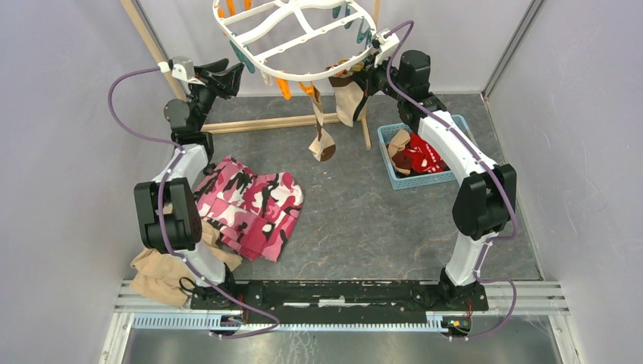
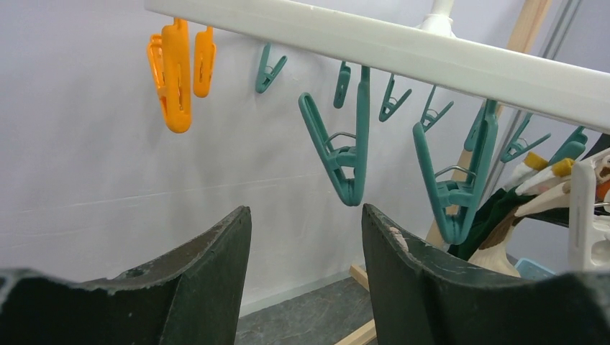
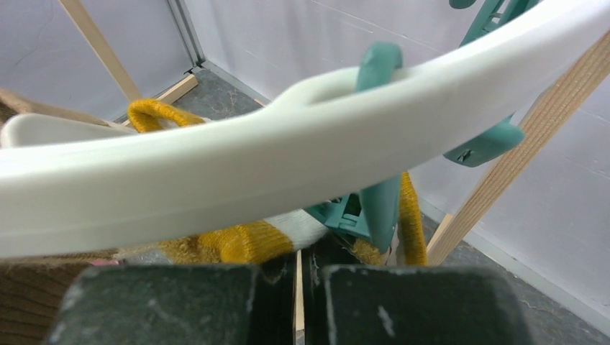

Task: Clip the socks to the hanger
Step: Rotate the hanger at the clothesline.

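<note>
1. Blue basket (image 1: 421,183) holds a red sock (image 1: 425,158) and a tan sock (image 1: 398,144).
2. Left gripper (image 2: 306,212) gapes empty just below a teal clip (image 2: 345,154).
3. Right gripper (image 3: 298,287), fingers shut, sits under the hanger (image 3: 288,151) rim, beside a mustard sock (image 3: 237,241).

I log: left arm (image 1: 184,165) and right arm (image 1: 453,148), white shells, black joints, purple cable (image 1: 115,106) looping each. Left pincer (image 2: 306,215) fingers (image 2: 208,280) dark, scuffed.
</note>
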